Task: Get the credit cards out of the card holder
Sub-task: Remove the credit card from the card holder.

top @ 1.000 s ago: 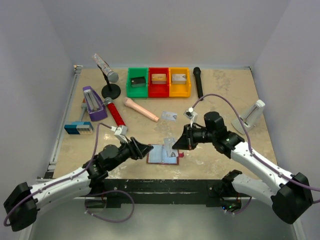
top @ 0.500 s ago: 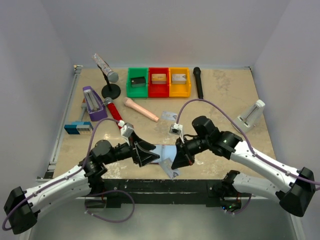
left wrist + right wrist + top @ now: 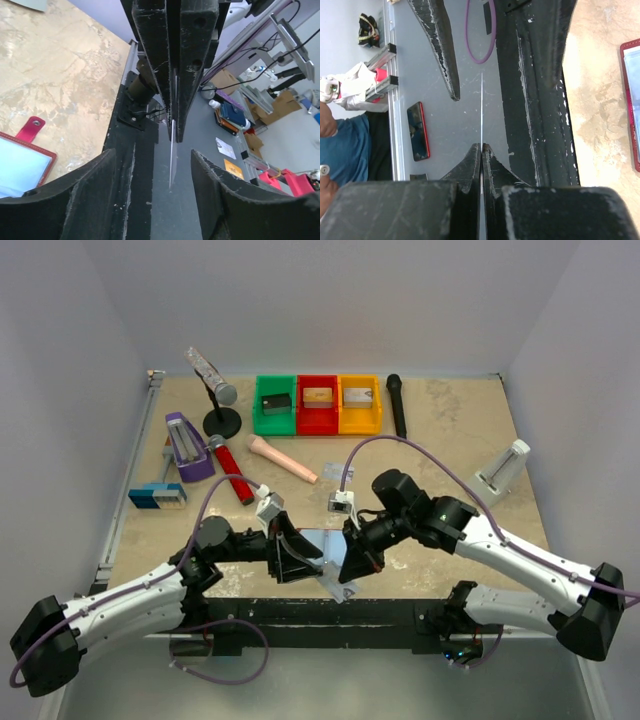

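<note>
My right fingers [image 3: 470, 170] pinched a card [image 3: 481, 110] edge-on, its long side pointing straight into the gap between my wide left fingers [image 3: 75, 200]; the card holder [image 3: 20, 165] lay open on the desk [image 3: 60, 75] beside them.

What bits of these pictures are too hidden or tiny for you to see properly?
Card: edge-on in both wrist views, so its face cannot be read.
Card holder: in the top view the left gripper and right gripper cover much of it; wrist views' edges cut it off.
Loose card: top view, too small to read.
</note>
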`<control>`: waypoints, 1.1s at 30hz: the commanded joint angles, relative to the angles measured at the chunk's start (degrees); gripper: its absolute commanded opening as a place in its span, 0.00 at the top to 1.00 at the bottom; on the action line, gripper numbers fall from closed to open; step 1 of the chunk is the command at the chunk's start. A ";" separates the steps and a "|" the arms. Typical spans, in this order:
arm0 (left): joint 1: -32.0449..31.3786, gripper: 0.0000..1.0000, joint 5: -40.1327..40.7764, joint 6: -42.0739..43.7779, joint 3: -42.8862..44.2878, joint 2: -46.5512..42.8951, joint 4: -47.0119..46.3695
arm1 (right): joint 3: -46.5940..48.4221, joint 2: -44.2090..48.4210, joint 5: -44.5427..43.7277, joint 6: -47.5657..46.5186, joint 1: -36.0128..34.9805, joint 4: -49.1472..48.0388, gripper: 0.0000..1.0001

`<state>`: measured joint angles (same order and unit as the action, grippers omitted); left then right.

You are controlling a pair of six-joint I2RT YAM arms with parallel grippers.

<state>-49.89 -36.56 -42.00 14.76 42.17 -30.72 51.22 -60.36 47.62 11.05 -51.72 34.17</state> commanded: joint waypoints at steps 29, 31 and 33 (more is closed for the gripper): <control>-0.30 1.00 28.64 -17.94 -19.42 -1.48 -35.80 | -11.04 15.97 -23.53 21.71 5.66 -22.64 0.34; -0.30 1.00 29.17 -18.12 -19.95 -1.30 -38.96 | -13.16 15.89 -23.27 25.15 6.55 -25.72 0.33; -0.30 1.00 30.22 -18.65 -20.91 -1.04 -41.60 | -14.48 15.01 -23.10 26.91 6.64 -28.10 0.33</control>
<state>-50.30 -11.73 -58.15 2.46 41.23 -59.33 39.22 -44.25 27.77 29.76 -45.89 16.51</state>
